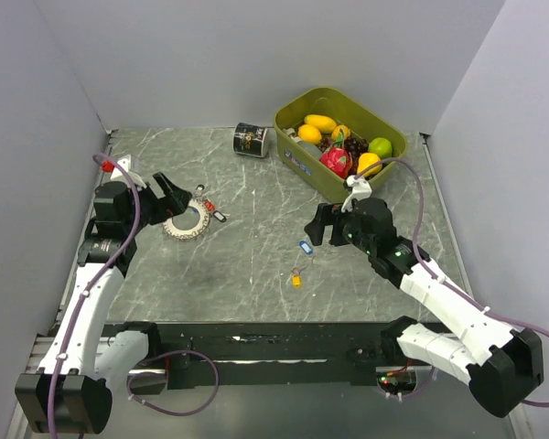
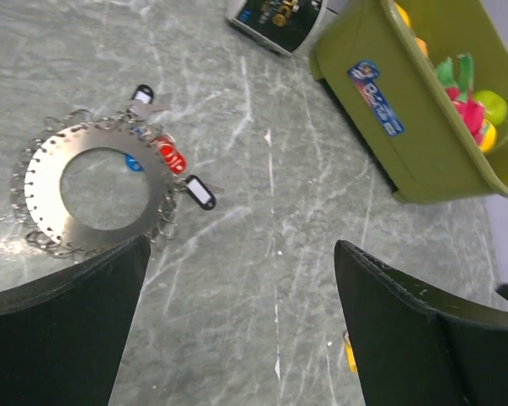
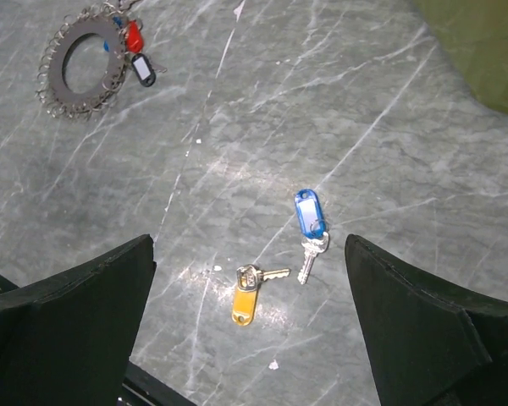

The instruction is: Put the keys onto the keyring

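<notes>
With our left gripper (image 1: 176, 199) and right gripper (image 1: 315, 229) both open and empty, we judge the task partly done: some keys (image 2: 171, 156) seem hung on the keyring (image 1: 185, 223) at left, while a blue-tagged key (image 3: 310, 216) and a yellow-tagged key (image 3: 246, 300) lie loose mid-worktop (image 1: 256, 293).

Robot test lab: 3 plain grey walls (image 1: 256, 55) around a marbled table (image 1: 238, 274).

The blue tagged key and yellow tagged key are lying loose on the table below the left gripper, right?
No. The blue-tagged key and yellow-tagged key lie loose on the table below the right gripper; the right wrist view shows it.
</notes>
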